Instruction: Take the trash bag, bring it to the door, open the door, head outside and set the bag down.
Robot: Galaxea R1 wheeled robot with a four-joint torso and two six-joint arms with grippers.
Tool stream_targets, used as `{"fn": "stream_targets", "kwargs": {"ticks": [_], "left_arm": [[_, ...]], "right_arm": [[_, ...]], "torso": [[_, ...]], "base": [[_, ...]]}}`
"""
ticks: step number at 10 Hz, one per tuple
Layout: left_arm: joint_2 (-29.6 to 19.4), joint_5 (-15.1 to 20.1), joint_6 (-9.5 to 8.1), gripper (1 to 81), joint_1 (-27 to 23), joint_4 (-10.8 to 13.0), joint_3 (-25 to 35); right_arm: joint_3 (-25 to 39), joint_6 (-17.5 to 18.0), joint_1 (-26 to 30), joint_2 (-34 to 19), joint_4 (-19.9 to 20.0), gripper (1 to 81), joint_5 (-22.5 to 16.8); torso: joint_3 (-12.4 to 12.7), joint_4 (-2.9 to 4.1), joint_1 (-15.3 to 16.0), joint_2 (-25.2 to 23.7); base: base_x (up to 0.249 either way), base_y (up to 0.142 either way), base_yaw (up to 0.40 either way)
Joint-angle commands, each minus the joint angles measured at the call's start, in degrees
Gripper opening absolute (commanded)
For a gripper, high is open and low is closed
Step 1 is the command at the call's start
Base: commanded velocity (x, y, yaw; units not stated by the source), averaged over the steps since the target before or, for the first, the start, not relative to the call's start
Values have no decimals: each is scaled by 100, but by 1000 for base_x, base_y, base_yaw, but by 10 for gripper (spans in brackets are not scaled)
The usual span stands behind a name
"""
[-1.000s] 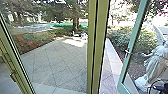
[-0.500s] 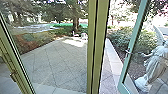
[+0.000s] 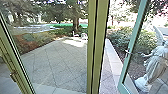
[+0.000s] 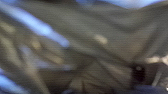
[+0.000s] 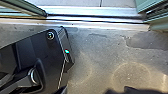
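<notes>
Step in hand: the robot is probably passing out through the doorway with the bag; the teal-framed glass door (image 3: 125, 67) is standing open, on the right pincer's side.
Doing it well: the base should be aiming between the thick olive-green door post (image 3: 98, 47) and the open door, going slowly and straight. The left pincer should be carrying the bag high and near the body, so that it is not swinging into the post.
Care at the ground: beneath the right pincer's side, the black base plate (image 5: 46, 52) is lying near the silver metal threshold (image 5: 92, 11). Crossing could be shaking the load, so a gentle speed would be serving better.
Right-side clearance: the silver lever handle (image 3: 127, 52) is sticking out from the door, and could be catching a wide right arm.
Bag's look: the thin olive-grey plastic trash bag (image 4: 112, 21) is wrinkling in soft folds, with bluish shine on it.
Bag's place: it is filling the space close before the left pincer, presumably hanging from it.
Pincers: I am not able to tell whether left or right is standing wide or narrow, nor whether the left is really gripping.
</notes>
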Motion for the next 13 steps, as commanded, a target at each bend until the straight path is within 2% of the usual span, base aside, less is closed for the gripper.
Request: {"fn": "stream_targets", "kwargs": {"ticks": [1, 2, 3, 4, 7, 10, 11, 13], "left_arm": [[-17, 398, 60, 10, -256, 66, 50], [-26, 390, 60, 10, -265, 66, 50], [-26, 390, 60, 10, -274, 66, 50], [-17, 381, 60, 10, -274, 57, 50], [-34, 346, 60, 10, -274, 57, 50], [-8, 319, 60, 10, -291, 57, 24], [1, 319, 60, 10, -300, 57, -20], [10, 328, 60, 10, -309, 57, -90]], "right_arm": [[253, -1212, -576, -110, 1159, 811, 681], [200, -1593, -797, -30, 1461, 811, 779], [173, -1725, -1007, 128, 1409, 811, 840], [86, -1760, -1175, 400, 1356, 811, 875], [-326, -1777, -1614, 1216, 1356, 811, 1497], [-688, -1769, -1825, 1824, 1382, 811, 1719], [-906, -1795, -1948, 2060, 1338, 811, 2173], [-1092, -1874, -2098, 2396, 1171, 811, 2563]], "torso": [[0, 0, 0, 0], [0, 0, -2, 0], [2, 0, -2, 0], [2, 0, -2, -2], [4, -2, -9, -5], [6, -2, -11, -5], [6, -2, -11, -6], [9, -2, -11, -6]], "base": [[0, 0, 0], [0, 0, 0], [0, 0, 0], [0, 0, 0], [0, 0, 0], [0, 0, 0], [0, 0, 0], [0, 0, 0]]}}
